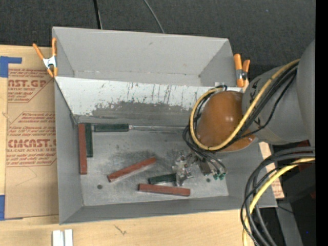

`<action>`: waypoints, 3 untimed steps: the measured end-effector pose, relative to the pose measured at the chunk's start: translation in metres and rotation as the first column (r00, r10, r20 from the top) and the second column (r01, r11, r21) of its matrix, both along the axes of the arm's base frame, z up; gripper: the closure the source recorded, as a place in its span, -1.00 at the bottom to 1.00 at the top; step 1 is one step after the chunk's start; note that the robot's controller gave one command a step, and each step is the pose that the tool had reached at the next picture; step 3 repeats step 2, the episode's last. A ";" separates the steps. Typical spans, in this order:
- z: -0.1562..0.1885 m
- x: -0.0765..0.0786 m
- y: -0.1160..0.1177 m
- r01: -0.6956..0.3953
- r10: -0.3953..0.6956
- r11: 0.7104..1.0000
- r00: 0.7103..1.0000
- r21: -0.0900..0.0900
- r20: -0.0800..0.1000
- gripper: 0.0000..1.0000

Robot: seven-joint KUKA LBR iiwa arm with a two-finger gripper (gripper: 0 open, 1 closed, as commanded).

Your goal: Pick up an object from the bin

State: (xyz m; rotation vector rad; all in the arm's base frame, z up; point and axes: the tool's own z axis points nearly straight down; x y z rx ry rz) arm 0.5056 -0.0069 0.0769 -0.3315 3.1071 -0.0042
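— Pincer (184,171) sat low at the right-hand end of the dark green stick (161,179), front right of the bin (115,147). Holding it?
— Nobody could tell; it was likely placed to close across that narrow end.

A dark grey floor (205,9) is stretching across the top, behind the bin (138,45). A thick cable (95,6) is running down it toward the bin's back rim, and a thin cable (151,9) is curving beside it. A pale wooden tabletop (154,232) is showing below the bin, with a small white block (62,236) sitting near its left end.
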 end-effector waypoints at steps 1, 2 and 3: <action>0.000 0.000 0.000 0.000 0.000 1.000 1.000 0.000 0.000 1.00; 0.184 -0.020 -0.008 -0.022 0.022 1.000 1.000 0.000 -0.008 1.00; 0.184 -0.020 -0.008 -0.022 0.022 1.000 1.000 0.000 -0.008 1.00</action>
